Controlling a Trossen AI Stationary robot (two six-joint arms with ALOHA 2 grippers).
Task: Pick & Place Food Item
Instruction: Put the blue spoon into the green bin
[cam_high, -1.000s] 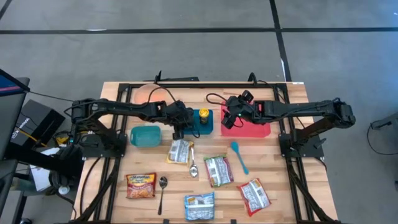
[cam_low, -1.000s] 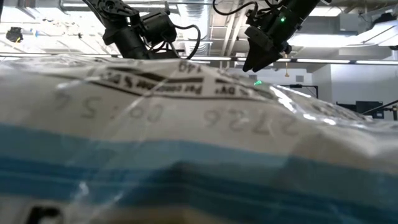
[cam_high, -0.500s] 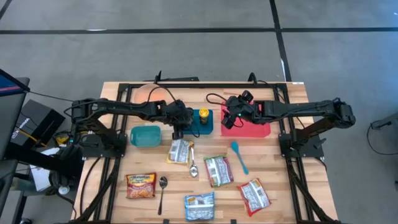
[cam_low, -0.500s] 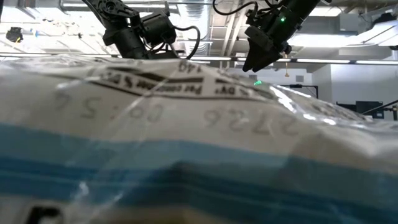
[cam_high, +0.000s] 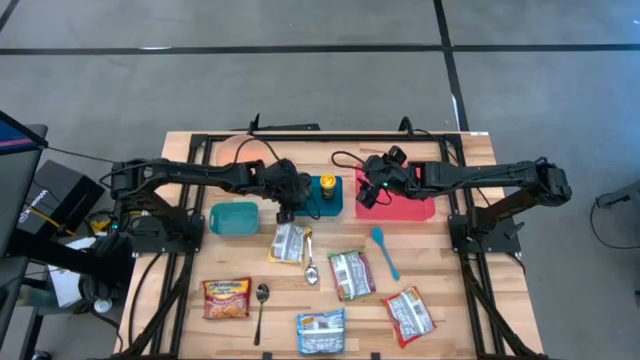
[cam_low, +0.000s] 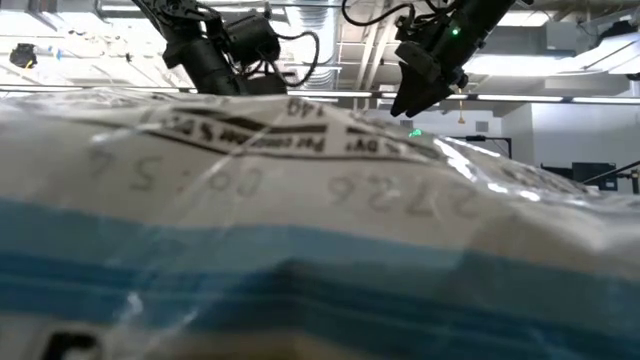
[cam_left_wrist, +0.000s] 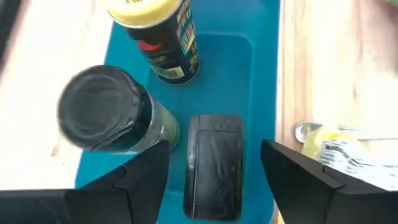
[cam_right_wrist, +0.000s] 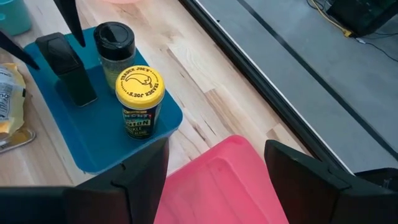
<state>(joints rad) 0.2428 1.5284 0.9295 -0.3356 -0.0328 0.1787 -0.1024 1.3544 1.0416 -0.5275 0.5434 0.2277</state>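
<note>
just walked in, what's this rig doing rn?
Left gripper is open over the blue tray, its fingers either side of a black box standing upright there. A dark-lidded jar and a yellow-lidded jar stand beside it. Right gripper waits open above the pink tray. Food packets lie on the table.

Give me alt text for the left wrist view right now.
The left gripper hangs open over a blue tray, its fingers either side of a black container standing upright there. A black-lidded jar and a yellow-lidded jar stand on the tray beyond it.
</note>
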